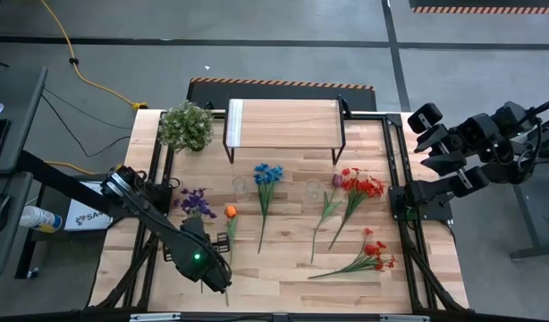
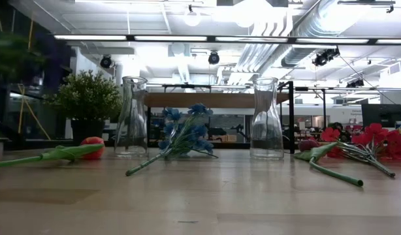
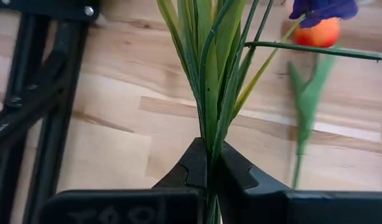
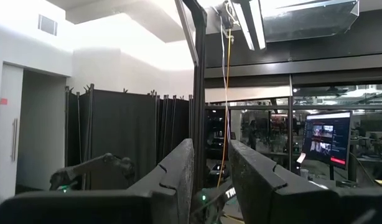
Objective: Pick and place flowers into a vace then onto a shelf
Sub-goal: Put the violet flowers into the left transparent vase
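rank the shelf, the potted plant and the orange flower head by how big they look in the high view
1. shelf, clearly largest
2. potted plant
3. orange flower head, smallest by far

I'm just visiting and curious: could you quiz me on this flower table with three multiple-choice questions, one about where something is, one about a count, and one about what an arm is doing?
1. Where does the bushy pale-green potted plant stand?
A. beside the light wood shelf with black legs
B. on top of it
C. between the red flowers

2. How many clear glass vases stand on the table?
A. one
B. two
C. four

3. What is the left gripper doing?
A. hanging open
B. shut on green flower stems
C. holding a vase

Answers: 1 A, the high view shows it left of the shelf. 2 B, the low view shows two. 3 B, the left wrist view shows the stems pinched.
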